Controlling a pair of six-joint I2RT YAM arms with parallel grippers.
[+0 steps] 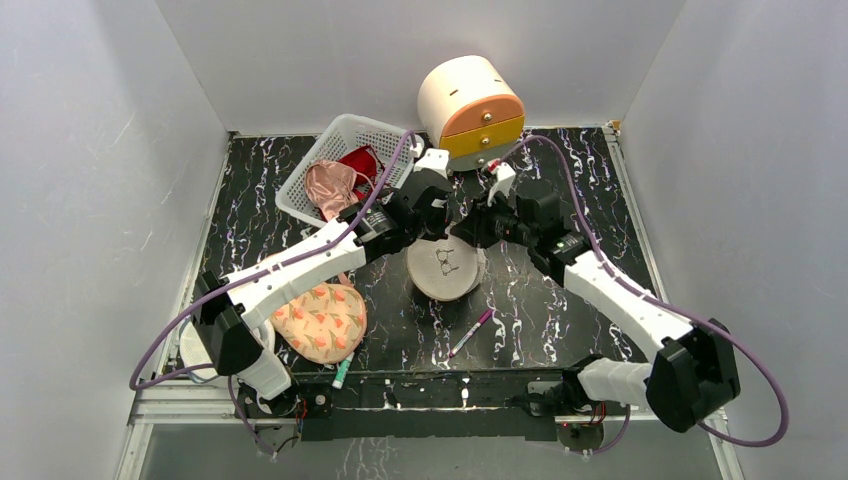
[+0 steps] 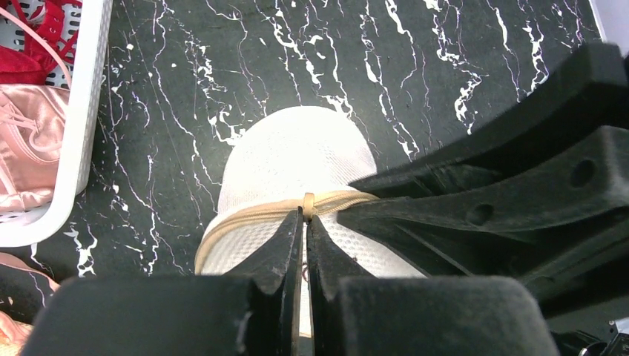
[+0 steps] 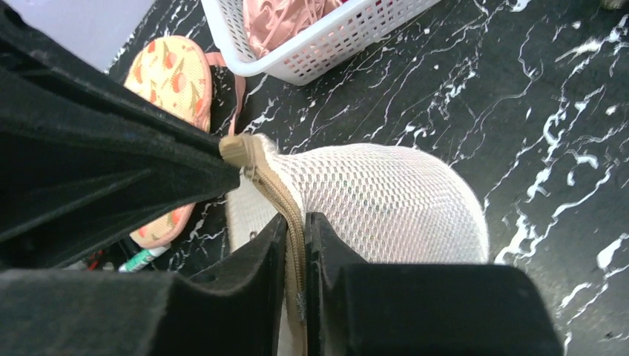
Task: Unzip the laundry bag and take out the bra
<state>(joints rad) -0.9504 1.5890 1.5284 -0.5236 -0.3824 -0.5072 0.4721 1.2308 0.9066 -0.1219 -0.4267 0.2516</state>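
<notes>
The laundry bag (image 1: 446, 270), round, beige-white mesh with a dark bra outline on its face, is tilted up at mid-table between both grippers. My left gripper (image 1: 432, 226) is shut on the small beige zip pull (image 2: 308, 205) at the bag's rim (image 2: 245, 219). My right gripper (image 1: 470, 233) is shut on the tan zip band (image 3: 289, 215) of the bag (image 3: 386, 196), right beside the left fingers (image 3: 111, 170). The right fingers (image 2: 482, 211) show in the left wrist view. The zip looks closed. The bra inside is hidden.
A white lattice basket (image 1: 340, 160) with pink and red garments stands back left. A cream and orange round drawer unit (image 1: 470, 105) stands at the back. A peach floral padded piece (image 1: 320, 322) lies front left. A pink pen (image 1: 470, 333) and a green marker (image 1: 342, 373) lie near the front.
</notes>
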